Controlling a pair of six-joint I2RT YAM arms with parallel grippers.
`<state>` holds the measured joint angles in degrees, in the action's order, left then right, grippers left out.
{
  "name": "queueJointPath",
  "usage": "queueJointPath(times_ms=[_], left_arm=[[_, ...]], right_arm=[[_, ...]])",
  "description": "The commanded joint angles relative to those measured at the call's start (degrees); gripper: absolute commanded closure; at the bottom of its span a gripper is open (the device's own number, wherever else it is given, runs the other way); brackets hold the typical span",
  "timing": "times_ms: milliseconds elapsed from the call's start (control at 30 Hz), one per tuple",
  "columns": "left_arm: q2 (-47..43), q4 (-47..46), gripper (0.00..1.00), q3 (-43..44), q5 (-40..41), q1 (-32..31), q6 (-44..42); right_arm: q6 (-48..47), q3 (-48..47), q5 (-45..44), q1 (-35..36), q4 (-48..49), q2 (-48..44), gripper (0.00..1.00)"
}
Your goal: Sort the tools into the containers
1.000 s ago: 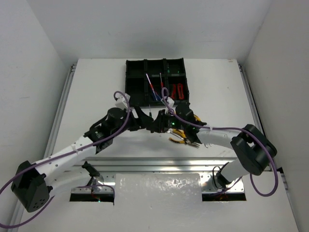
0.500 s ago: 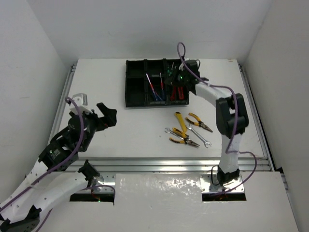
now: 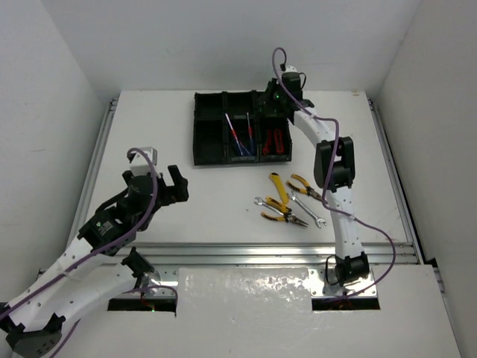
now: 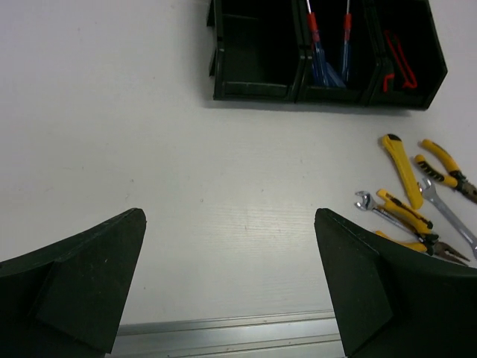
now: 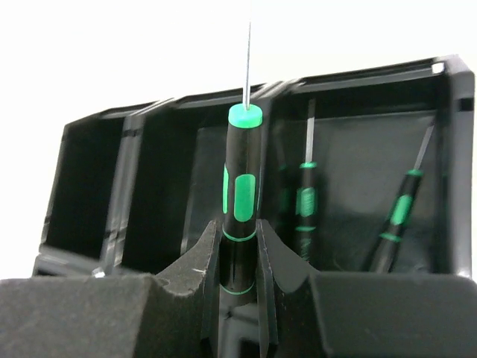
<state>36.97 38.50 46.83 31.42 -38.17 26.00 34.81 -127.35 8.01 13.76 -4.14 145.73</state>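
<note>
L gripper (image 4: 229, 224): jaws wide, empty, parked over table (image 4: 149, 149) near-left, out of the way. Tray (image 3: 223, 95) far-centre. R gripper (image 5: 237, 242): clamped on black-green screwdriver (image 5: 240, 186), upright over far-right compartment w/ two matching ones, likely for drop. Pliers (image 3: 283, 217), wrenches (image 3: 311, 216) unsorted, near-right of tray.

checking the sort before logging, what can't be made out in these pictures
Right wrist view: lower handle of the small black-and-green screwdriver, hidden between the right gripper's fingers.
Left wrist view: far row of the black six-compartment plastic tray, cut by top edge; yellow-handled pliers, partly behind the left gripper's finger.
Top external view: far compartments' contents, too dark and small.
</note>
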Motion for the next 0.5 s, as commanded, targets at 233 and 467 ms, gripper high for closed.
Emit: queueJointPath(times_ms=[233, 467], left_arm=[[0.12, -4.31, 0.04, -0.77, -4.78, 1.08, -3.23], [-0.41, -4.75, 0.04, -0.86, -5.75, 1.35, -3.59]], right_arm=[[-6.5, -2.73, -5.38, -0.22, 2.21, 0.96, 0.58], [-9.84, 1.14, -7.56, -0.31, -0.59, -7.91, 0.29]])
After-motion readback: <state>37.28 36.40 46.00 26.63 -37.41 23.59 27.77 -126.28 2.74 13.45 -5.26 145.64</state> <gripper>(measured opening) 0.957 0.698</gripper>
